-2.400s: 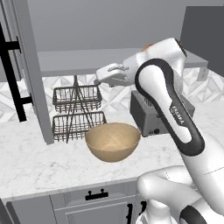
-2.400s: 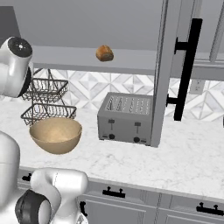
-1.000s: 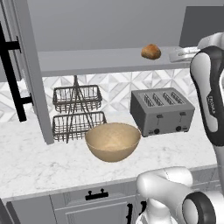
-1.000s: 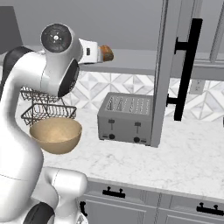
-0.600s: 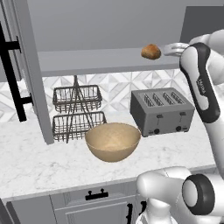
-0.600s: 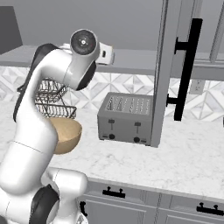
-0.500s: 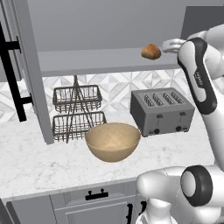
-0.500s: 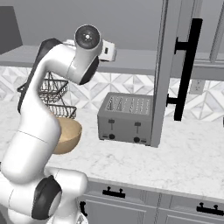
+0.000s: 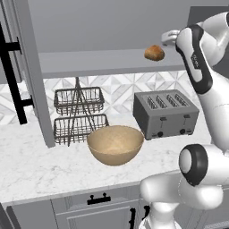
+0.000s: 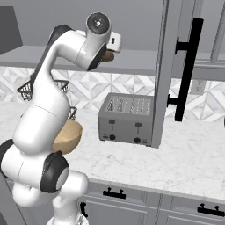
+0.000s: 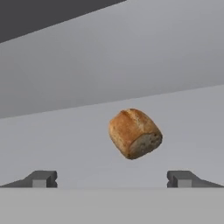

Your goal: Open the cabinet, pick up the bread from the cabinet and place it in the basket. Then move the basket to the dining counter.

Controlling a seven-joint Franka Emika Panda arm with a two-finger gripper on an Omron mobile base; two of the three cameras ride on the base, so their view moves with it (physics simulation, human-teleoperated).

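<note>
The cabinet stands open, its left door swung out and its grey shelf bare but for the bread. The bread is a small golden-brown bun on the shelf's right part. My gripper is at shelf height just right of the bread, open. In the hand view the bread lies a little ahead of the gripper, between the lines of the two spread fingertips, untouched. The tan basket sits on the worktop below; my arm partly hides the basket from the right. The dining counter is out of view.
A grey toaster stands right of the basket, under the shelf. A dark wire two-tier rack is behind the basket to the left. The cabinet's right door with its black bar handle hangs out over the marble worktop.
My arm has swung up from beside the rack to the shelf, and the hand has closed in on the bread from the right. The bread and basket have stayed put.
</note>
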